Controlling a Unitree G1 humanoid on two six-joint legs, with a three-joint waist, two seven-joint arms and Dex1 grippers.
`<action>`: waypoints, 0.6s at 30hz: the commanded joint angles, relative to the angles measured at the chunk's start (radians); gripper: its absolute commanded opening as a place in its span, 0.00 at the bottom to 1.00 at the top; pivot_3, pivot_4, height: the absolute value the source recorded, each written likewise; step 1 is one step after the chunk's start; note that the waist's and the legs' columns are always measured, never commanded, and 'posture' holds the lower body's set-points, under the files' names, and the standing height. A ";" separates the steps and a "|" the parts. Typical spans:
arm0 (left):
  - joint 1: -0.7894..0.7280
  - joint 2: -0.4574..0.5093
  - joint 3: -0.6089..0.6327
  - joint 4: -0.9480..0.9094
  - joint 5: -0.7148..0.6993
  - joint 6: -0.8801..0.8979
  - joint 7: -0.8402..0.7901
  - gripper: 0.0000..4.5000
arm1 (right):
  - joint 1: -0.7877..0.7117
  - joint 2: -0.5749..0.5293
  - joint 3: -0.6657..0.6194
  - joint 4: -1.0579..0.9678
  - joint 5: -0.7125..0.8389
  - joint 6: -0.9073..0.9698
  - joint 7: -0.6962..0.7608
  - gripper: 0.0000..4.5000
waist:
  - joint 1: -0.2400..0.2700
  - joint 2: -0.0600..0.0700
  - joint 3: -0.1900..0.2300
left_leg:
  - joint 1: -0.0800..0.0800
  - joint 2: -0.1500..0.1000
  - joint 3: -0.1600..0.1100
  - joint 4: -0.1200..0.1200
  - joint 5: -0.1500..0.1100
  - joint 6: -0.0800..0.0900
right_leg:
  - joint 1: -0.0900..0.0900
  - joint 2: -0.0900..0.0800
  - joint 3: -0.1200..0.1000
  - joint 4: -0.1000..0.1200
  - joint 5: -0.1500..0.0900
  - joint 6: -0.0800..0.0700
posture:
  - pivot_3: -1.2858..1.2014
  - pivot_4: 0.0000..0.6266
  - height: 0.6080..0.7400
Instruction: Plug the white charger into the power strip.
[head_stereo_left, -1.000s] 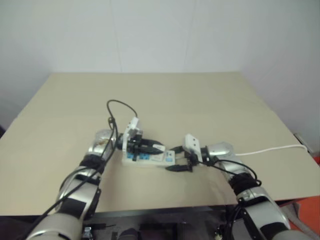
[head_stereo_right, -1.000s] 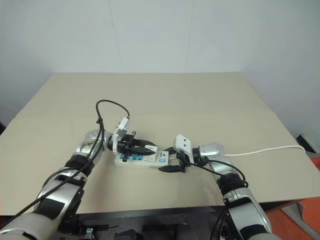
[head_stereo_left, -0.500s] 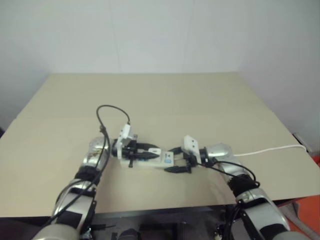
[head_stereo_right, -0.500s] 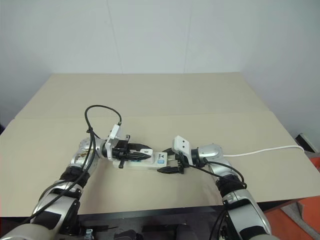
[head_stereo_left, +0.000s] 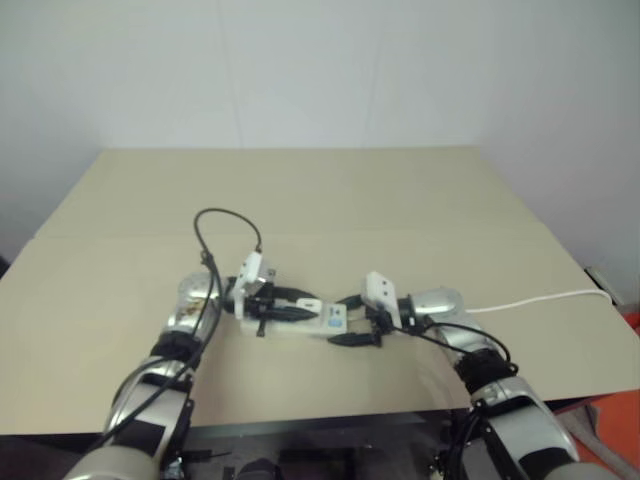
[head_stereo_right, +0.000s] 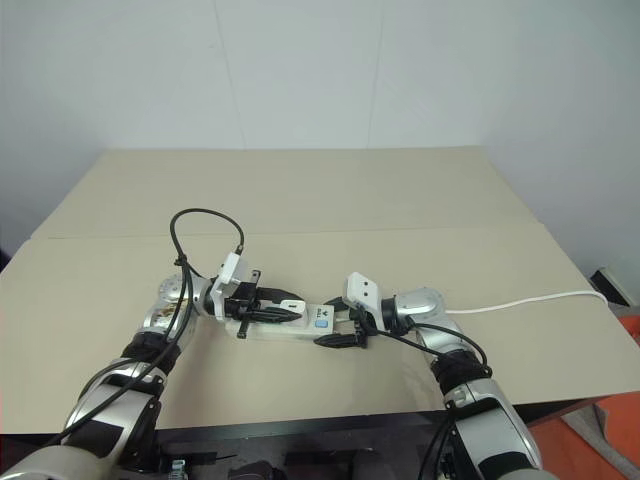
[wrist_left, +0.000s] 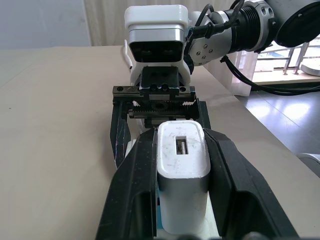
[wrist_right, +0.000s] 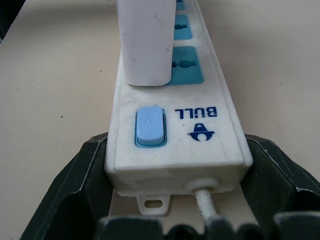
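Just below the middle of the right eye view, the power strip lies flat on the tan worktop, with the two arms meeting over it from either side. The left pincer is clamped on the white charger, its black fingers pressed against both flanks of the little block (a slot shows in the charger's top face). In the right wrist view the charger stands upright on the strip, over the blue socket next to the blue switch. The right pincer stands wide, its fingers bracketing the strip's cord end, one on each side. The thin white cord trails away toward the right edge of the frame.
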 joint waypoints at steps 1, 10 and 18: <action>0.045 0.044 -0.021 0.077 0.082 0.011 -0.002 0.31 | 0.016 -0.018 -0.002 -0.008 -0.002 -0.004 0.008 0.76 | 0.000 0.000 0.000 | 0.000 0.000 0.000 0.000 0.000 0.000 | 0.000 0.000 0.000 0.000 0.000 0.000 | 0.52 0.24 1.00; 0.036 0.063 -0.003 0.015 0.022 0.054 -0.002 0.93 | 0.013 -0.016 -0.002 -0.002 -0.002 -0.002 0.004 0.76 | 0.001 0.001 -0.001 | 0.001 0.000 0.001 -0.001 0.000 0.000 | 0.000 0.000 0.002 0.000 0.000 0.000 | 0.52 0.24 1.00; 0.075 0.208 0.000 -0.236 -0.140 0.220 -0.002 1.00 | 0.026 -0.021 -0.009 -0.016 -0.004 -0.011 -0.011 0.76 | 0.004 0.001 -0.001 | -0.004 0.001 0.000 -0.001 0.000 0.000 | -0.003 0.000 0.001 0.000 0.000 0.000 | 0.52 0.24 1.00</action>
